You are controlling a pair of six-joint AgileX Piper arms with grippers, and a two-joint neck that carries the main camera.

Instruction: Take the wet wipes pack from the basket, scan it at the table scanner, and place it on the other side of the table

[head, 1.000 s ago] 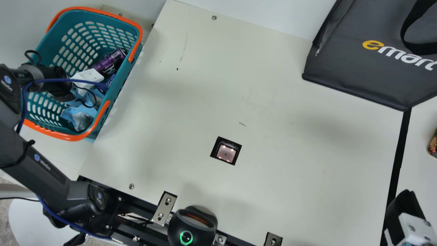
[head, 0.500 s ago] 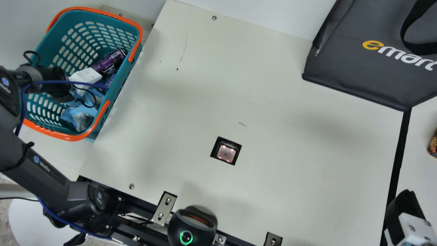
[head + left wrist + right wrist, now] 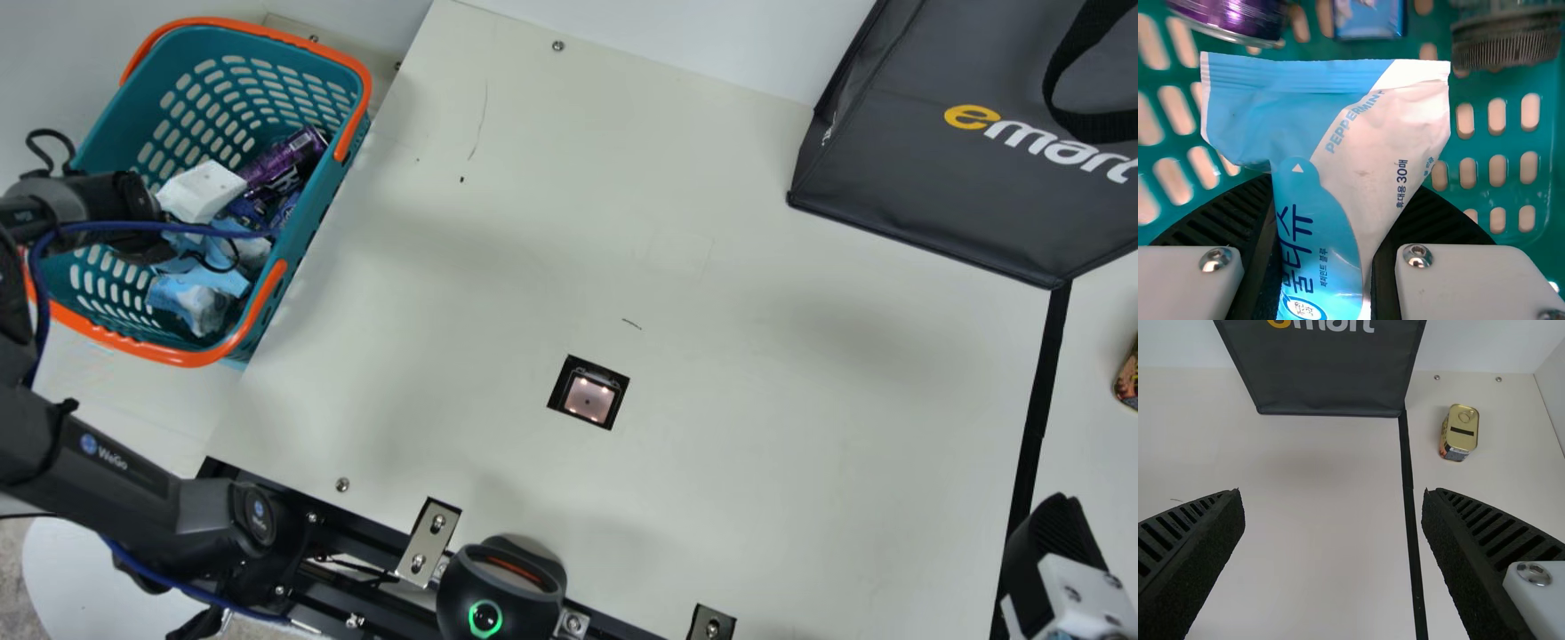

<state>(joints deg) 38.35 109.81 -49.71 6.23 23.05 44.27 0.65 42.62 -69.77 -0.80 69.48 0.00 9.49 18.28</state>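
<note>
The left gripper (image 3: 1345,193) pinches the wet wipes pack (image 3: 1358,127) in or just above the basket (image 3: 331,197); likely soft, slick and fairly weighty, it wants a firm mid-body hold, not its crimped end (image 3: 1298,75), while the right gripper (image 3: 1333,495) gapes empty.

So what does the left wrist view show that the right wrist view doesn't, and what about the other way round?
Left wrist view: the wet wipes pack gripped by the left claw, inside the teal basket, with a purple can and a dark ribbed cap nearby.

Right wrist view: the cream table, a dark bag, a black strip and a gold-topped tin, with the right claw open and empty.

Both: black ribbed claw fingers and a pale part with a screw, each from its own claw.
</note>
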